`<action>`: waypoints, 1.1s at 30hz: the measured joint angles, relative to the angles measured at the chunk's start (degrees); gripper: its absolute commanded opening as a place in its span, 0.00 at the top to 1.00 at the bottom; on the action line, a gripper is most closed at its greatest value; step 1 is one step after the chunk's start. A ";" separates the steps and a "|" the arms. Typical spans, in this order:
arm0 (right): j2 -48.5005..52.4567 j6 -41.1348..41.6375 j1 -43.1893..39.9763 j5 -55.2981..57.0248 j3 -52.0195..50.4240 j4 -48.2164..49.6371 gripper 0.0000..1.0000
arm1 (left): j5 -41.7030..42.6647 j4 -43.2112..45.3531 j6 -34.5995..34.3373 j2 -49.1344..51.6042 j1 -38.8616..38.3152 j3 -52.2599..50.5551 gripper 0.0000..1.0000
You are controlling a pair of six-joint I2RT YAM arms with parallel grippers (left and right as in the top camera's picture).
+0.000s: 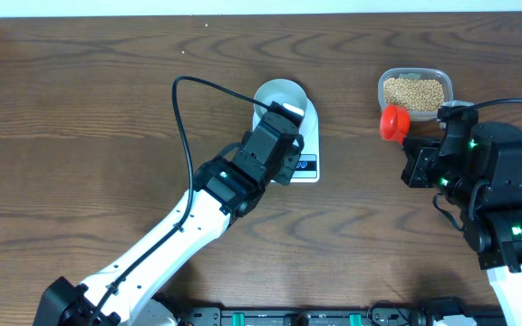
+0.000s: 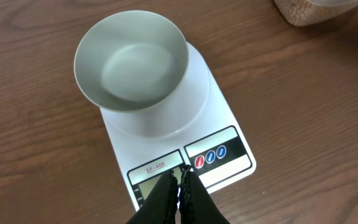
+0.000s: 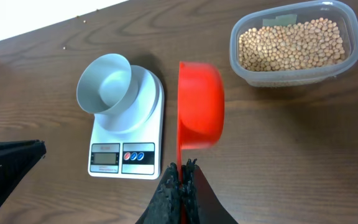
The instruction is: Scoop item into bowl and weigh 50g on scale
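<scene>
1. Two arms work at a brown table (image 1: 80, 109). The left arm (image 1: 179, 226) reaches in over the scale (image 2: 194, 118), and the right arm (image 1: 506, 208) stands near the tub (image 3: 291, 76).
2. On the left gripper (image 2: 180, 180) the fingers are pressed together with nothing between them. Their tips stand over the scale's near end, at the gap between the display (image 2: 146, 190) and the buttons (image 2: 210, 157). They do not touch the scale.
3. On the right gripper (image 3: 182, 177) the fingers are clamped on the thin handle (image 3: 179, 155) of a red scoop (image 3: 201, 106). The scoop is between scale and tub. The overhead view puts it just beside the tub's corner, on the side toward the scale. In the wrist view it is turned on its side, its rim a straight edge facing the scale.
4. The bowl (image 2: 130, 59) sits on the scale at the end away from the display. It is off-centre, and its rim hangs out past the scale's far corner. Its inside shows only smooth pale grey.
5. The beans (image 3: 291, 43) lie in a loose heap in the clear tub. The tub stands on the table to the right of the scale, apart from it.
6. The display's digits are too small to read in any view.
</scene>
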 measured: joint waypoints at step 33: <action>4.63 0.11 0.00 0.02 0.00 -2.21 0.99 | 5.18 3.82 0.13 16.09 -0.02 0.00 0.93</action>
